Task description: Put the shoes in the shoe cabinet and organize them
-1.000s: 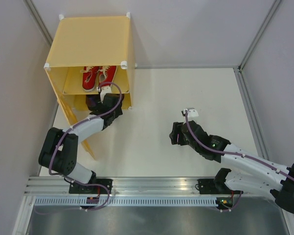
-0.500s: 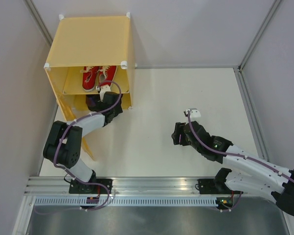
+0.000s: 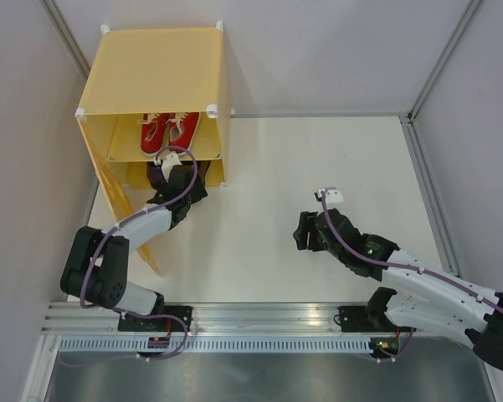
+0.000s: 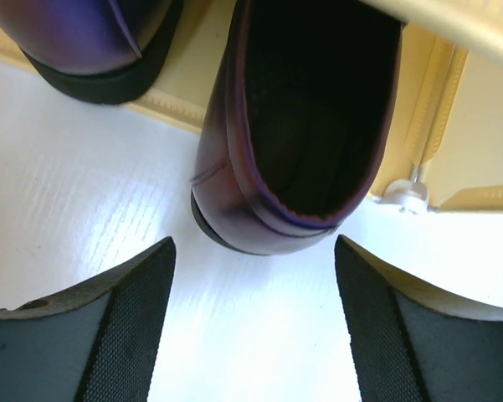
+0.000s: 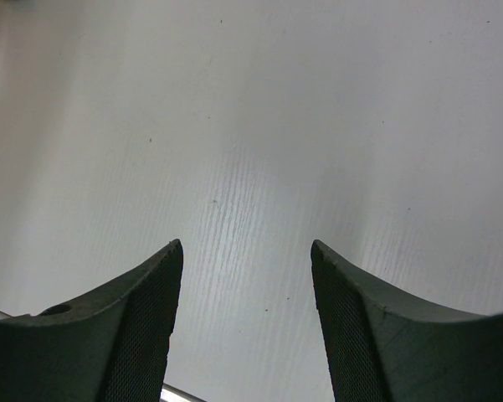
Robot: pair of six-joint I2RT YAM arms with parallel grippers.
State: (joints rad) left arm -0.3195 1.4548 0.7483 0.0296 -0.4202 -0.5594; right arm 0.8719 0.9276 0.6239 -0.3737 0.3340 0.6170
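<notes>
The yellow-orange shoe cabinet [image 3: 155, 71] stands at the back left with its door [image 3: 125, 209] swung open. Two red sneakers [image 3: 167, 131] sit side by side on its inner shelf. My left gripper [image 3: 163, 172] is open at the mouth of the lower compartment. In the left wrist view [image 4: 254, 276] a dark purple slip-on shoe [image 4: 305, 126] lies just beyond the fingertips, heel towards me, partly over the cabinet's lower edge [image 4: 171, 107]. The second purple shoe [image 4: 79, 38] is to its left. My right gripper [image 3: 303, 230] is open and empty over bare table [image 5: 243, 276].
White table [image 3: 318, 167] with grey walls at the back and both sides. An aluminium rail [image 3: 259, 316] runs along the near edge. The open cabinet door stands beside my left forearm. A white corner connector [image 4: 404, 191] shows at the cabinet's lower front corner.
My left gripper has stayed almost in place at the lower compartment. My right arm has drawn back slightly towards its base.
</notes>
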